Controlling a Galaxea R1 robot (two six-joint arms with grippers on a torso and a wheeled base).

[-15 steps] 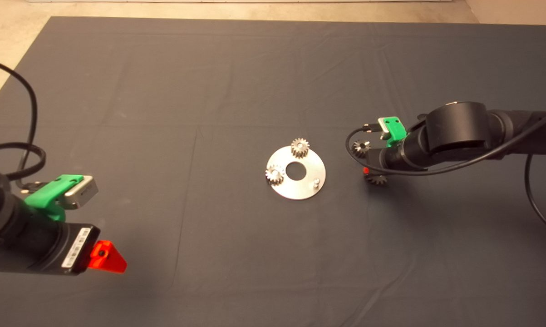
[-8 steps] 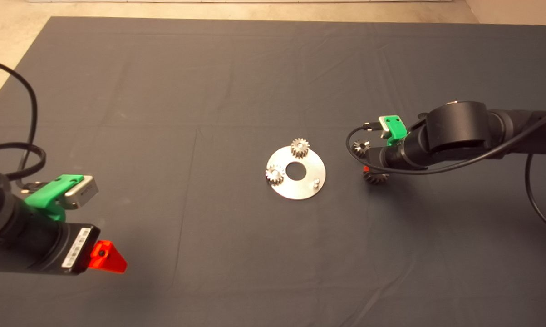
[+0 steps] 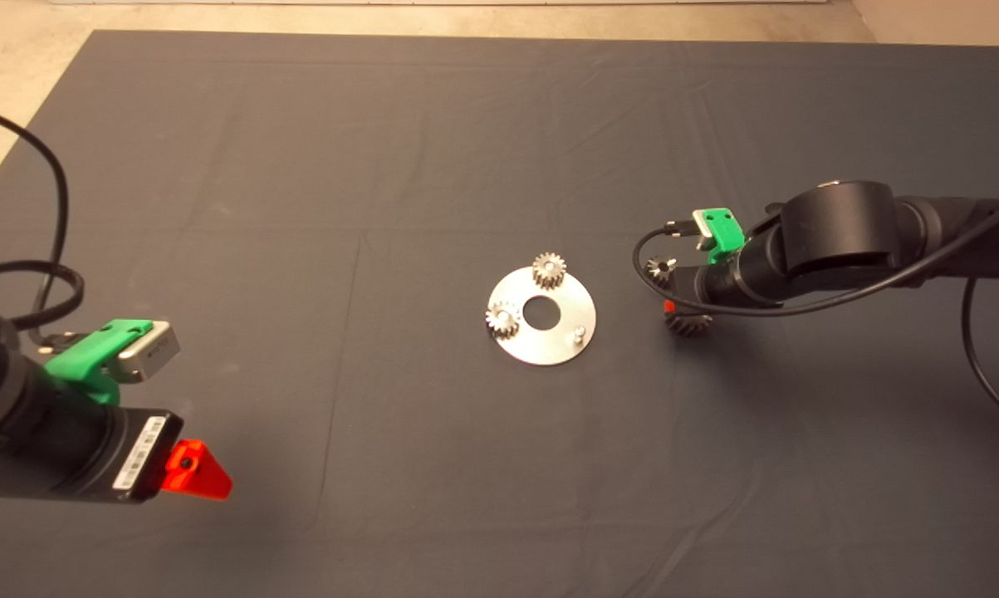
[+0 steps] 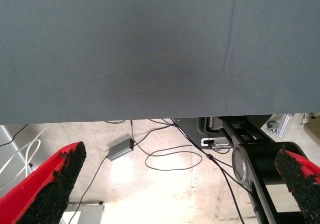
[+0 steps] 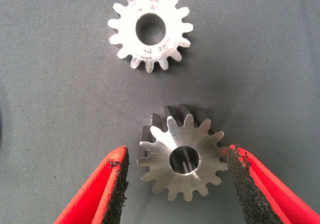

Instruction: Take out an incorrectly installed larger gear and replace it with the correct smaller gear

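The dark mat [image 3: 383, 166] covers the whole table. The right arm [image 3: 839, 241] reaches in from the right, and the right gripper [image 5: 175, 154] is low over the mat to the right of the round steel plate [image 3: 549, 345]. Its jaws are spread a little wider than the larger gear [image 5: 182, 159], which lies flat on the mat between the black pads [image 5: 117, 184]. One pad stands clear of the teeth and the other is right at the tooth tips; I cannot tell whether it touches. The gear is not pinched. From above, the larger gear [image 3: 688, 324] shows partly under the wrist. The smaller gear [image 3: 660, 267] lies just beyond it on the mat, apart from it. The left gripper [image 3: 196, 473] waits at the lower left edge with its jaws wide apart and holding nothing. Its wrist view shows the mat edge and, beyond it, floor with cables and a small grey box [image 4: 120, 149]. On the plate, two paler gears [image 3: 549, 270] sit at the rim and one peg [image 3: 578, 334] stands bare. Compared with a second ago, the right arm has shifted very slightly toward the far edge; the gears, the plate and the left arm are unchanged. A white sticker [image 3: 138, 453] on the left wrist carries print too small to read.
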